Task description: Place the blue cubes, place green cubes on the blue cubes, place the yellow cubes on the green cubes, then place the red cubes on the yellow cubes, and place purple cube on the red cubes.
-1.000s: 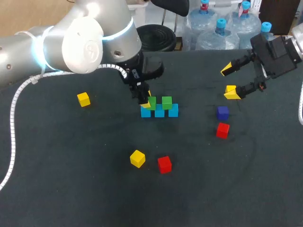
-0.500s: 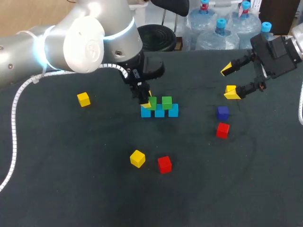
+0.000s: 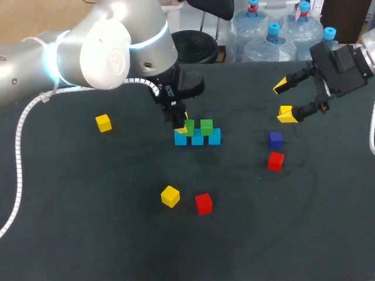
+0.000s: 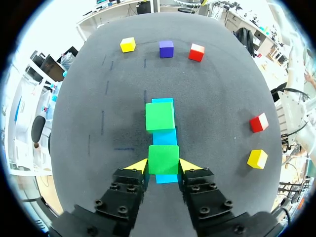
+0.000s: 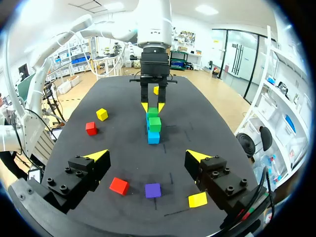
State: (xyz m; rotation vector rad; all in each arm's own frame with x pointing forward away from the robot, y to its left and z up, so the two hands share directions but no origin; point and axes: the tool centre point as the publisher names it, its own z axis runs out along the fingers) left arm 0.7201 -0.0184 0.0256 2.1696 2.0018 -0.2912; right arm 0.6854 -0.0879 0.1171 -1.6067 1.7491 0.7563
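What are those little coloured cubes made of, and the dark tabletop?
The cubes, like the held green cube and the purple cube, look like painted wood or hard plastic: solid colour, crisp edges, matte faces. The table seems covered in dark felt-like fabric: dull, faintly speckled, no glare.

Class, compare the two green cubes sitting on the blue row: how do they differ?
The held green cube sits between the fingers of the left gripper, which touch two of its sides; the free green cube has nothing gripping it. In the head view, the held green cube is over the row's left end, while the free green cube is further right. Both look alike in colour and size, and each rests on the blue cubes.
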